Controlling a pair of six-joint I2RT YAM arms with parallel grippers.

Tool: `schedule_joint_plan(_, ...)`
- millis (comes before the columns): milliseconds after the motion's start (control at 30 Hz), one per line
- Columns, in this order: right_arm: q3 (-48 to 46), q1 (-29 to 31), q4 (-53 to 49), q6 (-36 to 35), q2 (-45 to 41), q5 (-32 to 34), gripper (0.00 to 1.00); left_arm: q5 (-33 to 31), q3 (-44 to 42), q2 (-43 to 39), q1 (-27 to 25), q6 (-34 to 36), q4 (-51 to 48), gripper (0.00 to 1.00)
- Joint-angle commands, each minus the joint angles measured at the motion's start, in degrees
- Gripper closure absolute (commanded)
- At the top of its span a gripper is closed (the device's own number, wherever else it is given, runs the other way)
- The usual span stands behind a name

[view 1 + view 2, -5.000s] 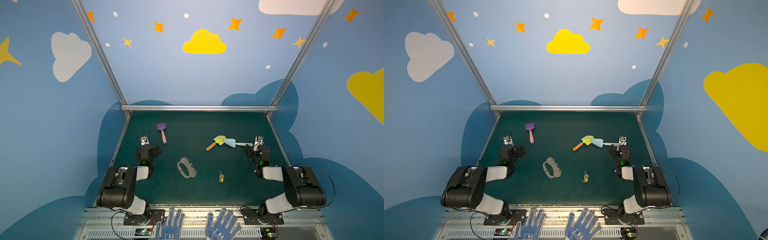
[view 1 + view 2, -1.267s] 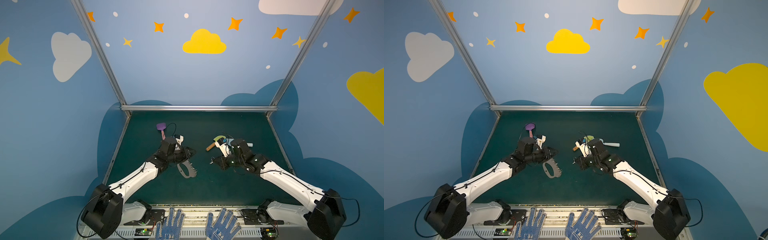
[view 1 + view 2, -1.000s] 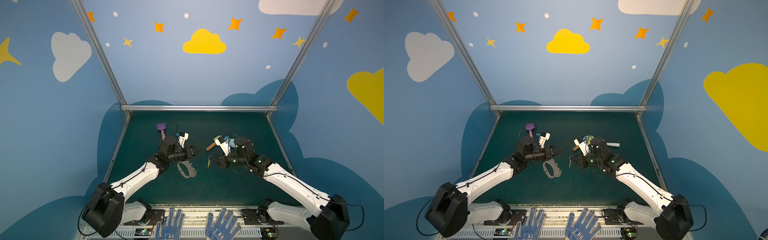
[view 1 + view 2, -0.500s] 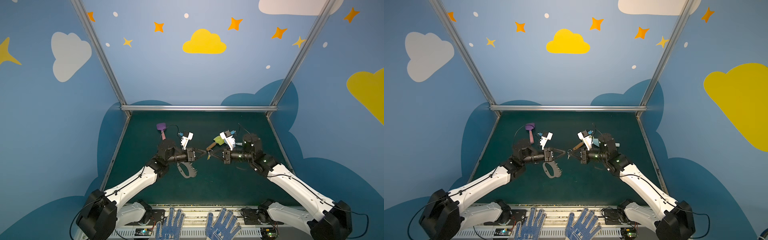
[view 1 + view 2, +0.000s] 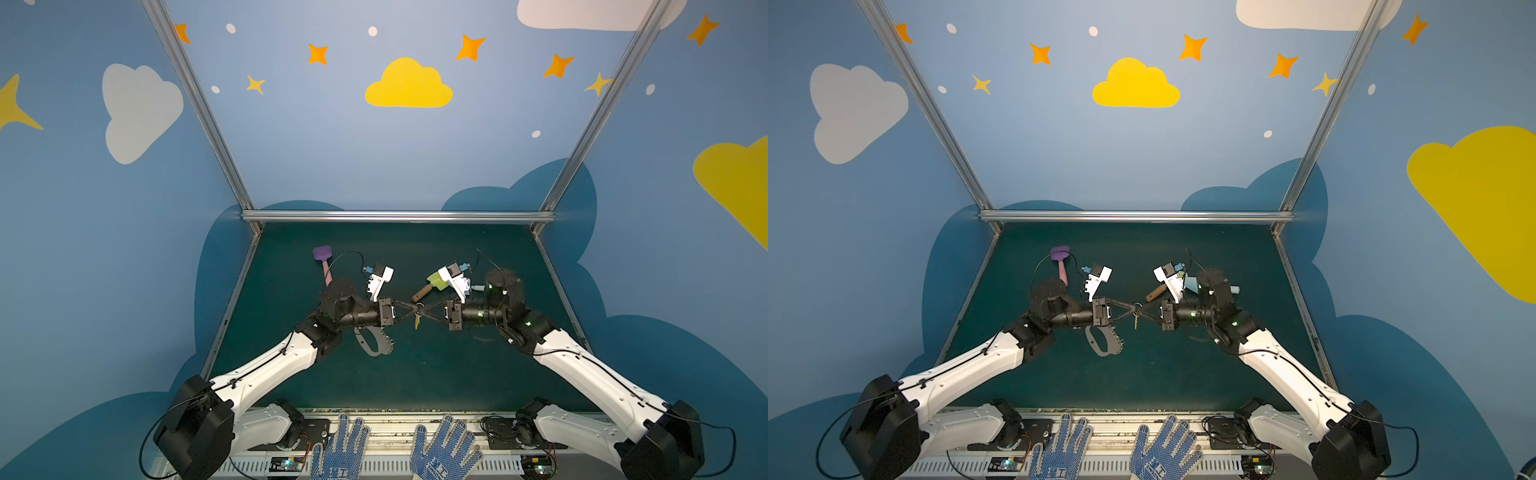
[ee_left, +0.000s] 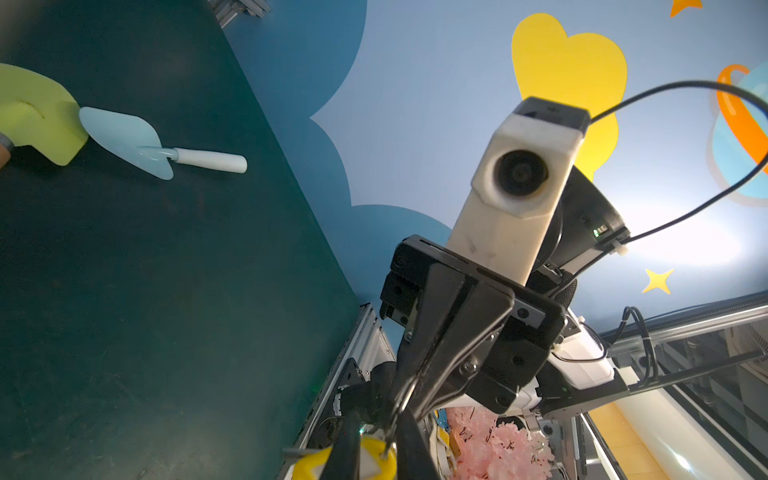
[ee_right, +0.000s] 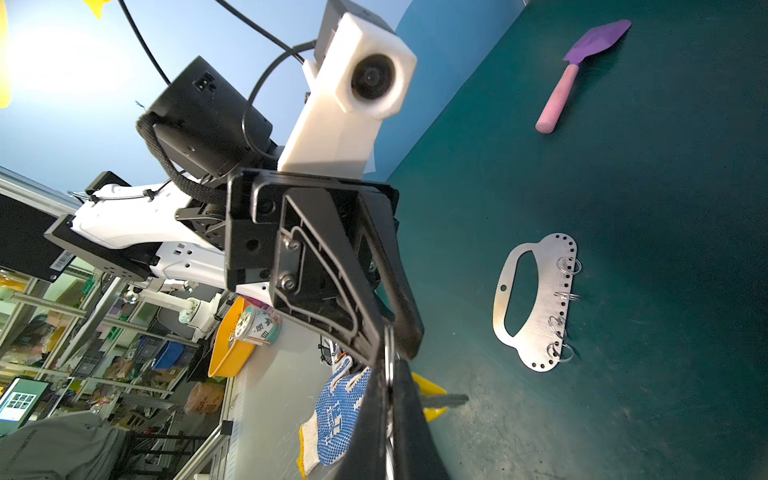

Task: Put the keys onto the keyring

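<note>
1. Two grippers: left gripper and right gripper.
2. One bunch of keys.
3. One keyring, carrying four little rings.
4. Three toy shovels: purple shovel, yellow-green shovel, pale-blue shovel.
5. Two dotted gloves.

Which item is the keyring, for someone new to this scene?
On the green mat, look below the left gripper, on the near side. The keyring lies flat there: a grey metal oval with an oblong cut-out and wire rings on one holed edge, unlike the purple toy shovel behind it.
</note>
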Motion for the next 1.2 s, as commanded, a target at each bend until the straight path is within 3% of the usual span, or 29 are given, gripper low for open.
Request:
schedule_joint_plan(0,-0.51,0.04,2.33,0.52,-0.98,-1.94,0.95,0.97,1.82,-0.76,-0.70,0.42,2.11,0.85)
schedule_joint_plan(233,-0.78,0.02,1.56,-0.11,-0.84,-2.13,0.94,0.84,1.96,-1.33,-0.87,0.04,3.04,0.96)
schedule_joint_plan(333,-0.84,-0.07,0.57,-0.46,-0.93,-1.43,0.89,0.75,2.00,-1.70,-0.90,0.17,2.67,0.96)
schedule_joint_plan(400,-0.96,-0.17,0.31,-0.51,-1.21,-0.89,0.82,0.59,2.09,-2.20,-0.87,0.59,2.15,0.96)
schedule_joint_plan(467,-0.76,-0.35,-1.09,-0.85,-1.68,0.57,0.67,0.00,2.05,-2.85,-0.87,1.23,1.29,0.96)
schedule_joint_plan(567,-1.06,-1.73,-2.83,-0.62,-2.76,1.79,0.59,-1.15,2.42,-3.77,-0.89,2.80,-1.49,0.96)
schedule_joint_plan(867,-7.04,-3.95,11.47,12.23,-6.05,-0.02,0.56,-3.46,2.53,-3.67,-0.93,3.60,-2.79,0.96)
schedule_joint_plan(1033,-11.46,-3.54,22.93,19.59,-6.01,0.99,0.62,-3.98,2.51,-3.60,-0.90,3.30,-2.33,0.96)
schedule_joint_plan(1167,-12.98,-2.69,28.76,22.96,-4.65,2.21,0.61,-3.95,2.44,-3.79,-0.88,3.01,-2.05,0.96)
